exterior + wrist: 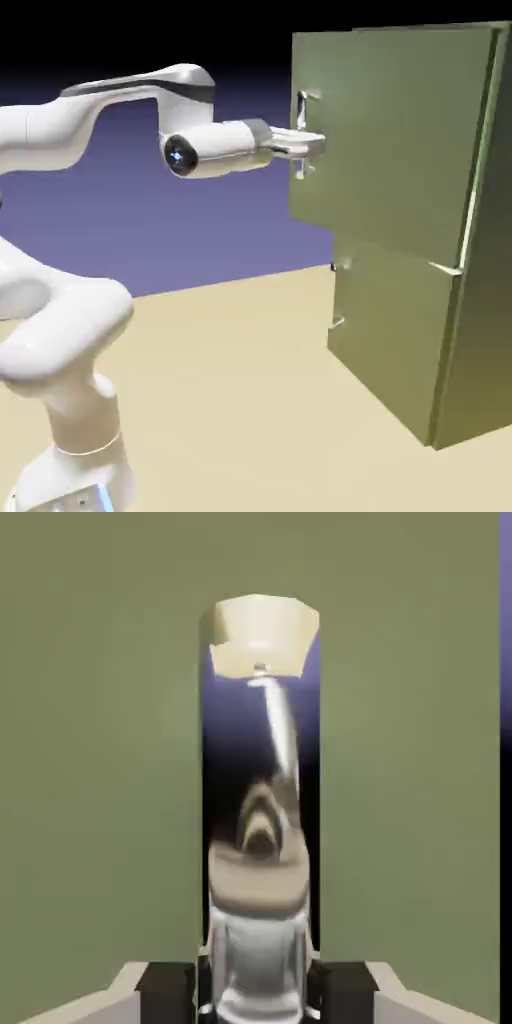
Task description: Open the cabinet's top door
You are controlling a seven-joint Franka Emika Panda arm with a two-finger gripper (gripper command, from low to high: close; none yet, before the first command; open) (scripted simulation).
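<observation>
Table is a plain tan surface with nothing loose on it, and the backdrop goes from blue-violet low down to near black up top. Cabinet stands on the exterior view's right, olive green, taller than the arm. Its top door looks swung out a bit: the handle edge sits forward of the lower panel, and there's a step where the two meet. The lower one has its own small handle and looks flush.

Arm rises from the lower left, bends over high, and the forearm runs level toward the door. Gripper is right at the pale bar handle, about halfway along it.

From the hand view the handle fills the middle, shiny, mirroring the room, with green door on both sides. The dark fingertips sit tight against either side of the bar at the bottom edge, so it's clamped on the handle.
</observation>
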